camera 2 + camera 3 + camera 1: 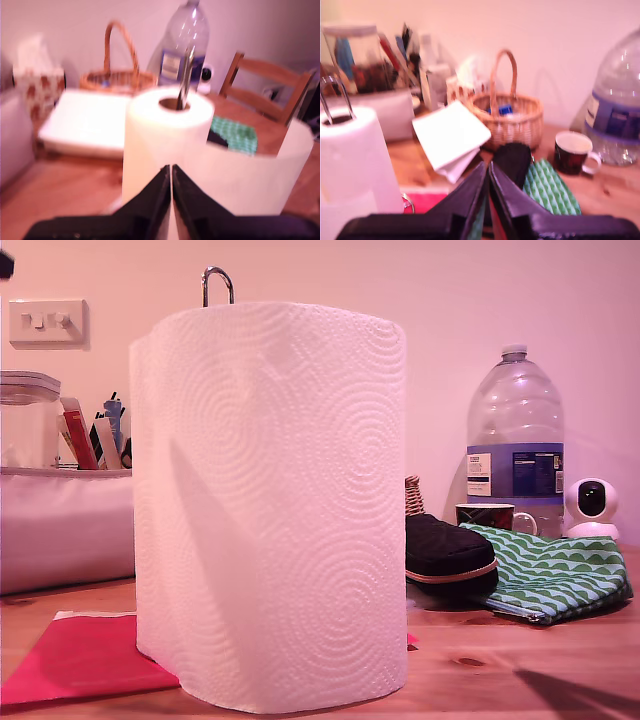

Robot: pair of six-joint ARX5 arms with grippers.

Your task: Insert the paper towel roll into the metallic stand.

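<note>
**Roll seated over the chrome stand, both grippers pressed together**

While you look along the first wrist view, you see my first gripper (171, 200) nearest the lens, its dark fingers pressed together with nothing between them, just in front of the paper towel roll (167, 145). That roll stands upright on the wooden table (65, 185), and the metallic stand (185, 75) rises out of its core hole. A loose sheet trails off the roll toward the wooden chair (267, 85). Behind the roll you find a green patterned cloth (235, 136), then a wicker basket (117, 77) and a large water bottle (180, 47).

From my second gripper (488, 200), likewise closed on nothing, you see the roll off to one side with the stand's loop poking from its top. A black pouch (512, 160) and the green cloth lie just past the fingers, a white folded paper bag (451, 134) leans near the basket, and a dark mug (572, 151) sits beside the bottle.

In the exterior view the roll (270, 505) fills the middle, resting partly on a red sheet (85, 655), with only the stand's tip (217, 282) showing above it. A small white camera (592, 505) sits at that view's right.
</note>
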